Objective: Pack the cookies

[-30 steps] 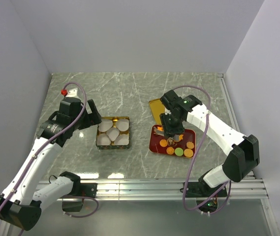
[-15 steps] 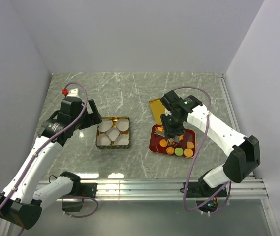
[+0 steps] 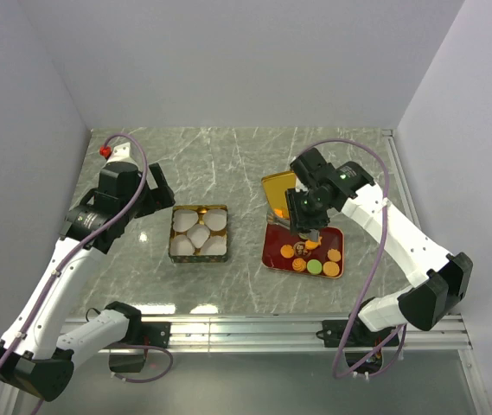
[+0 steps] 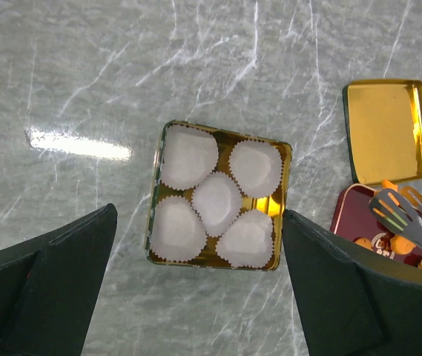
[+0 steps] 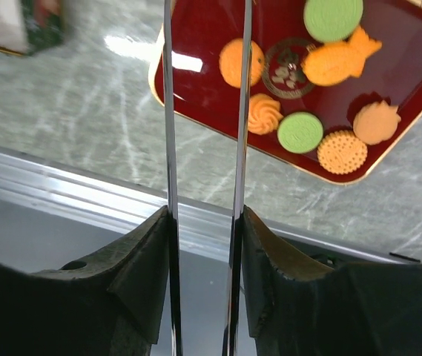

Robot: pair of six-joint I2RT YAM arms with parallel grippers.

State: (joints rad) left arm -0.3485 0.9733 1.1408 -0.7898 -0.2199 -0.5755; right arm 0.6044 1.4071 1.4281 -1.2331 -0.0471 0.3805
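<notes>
The cookies point(image 3: 311, 258), orange, green and brown, lie in a red tray point(image 3: 271, 251); the right wrist view shows several point(image 5: 316, 96) on that tray point(image 5: 199, 37). My right gripper point(image 3: 306, 212) point(image 5: 203, 215) is shut on metal tongs point(image 5: 168, 111). The tongs' tips point(image 4: 397, 211) hang over the tray's back left corner, with a small orange cookie point(image 4: 388, 183) at the tips. My left gripper point(image 3: 155, 197) point(image 4: 199, 222) is open and empty, high above a gold tin point(image 4: 288, 152) that holds several white paper cups point(image 4: 216, 202).
The tin point(image 3: 199, 208) sits left of centre. Its gold lid point(image 3: 276, 186) point(image 4: 385, 130) lies open side up behind the red tray. A metal rail point(image 3: 254, 328) runs along the table's near edge. Walls close in on the left, back and right.
My right arm has risen, lifting the tongs off the tray with an orange piece at their tips. My left arm has shifted slightly back.
</notes>
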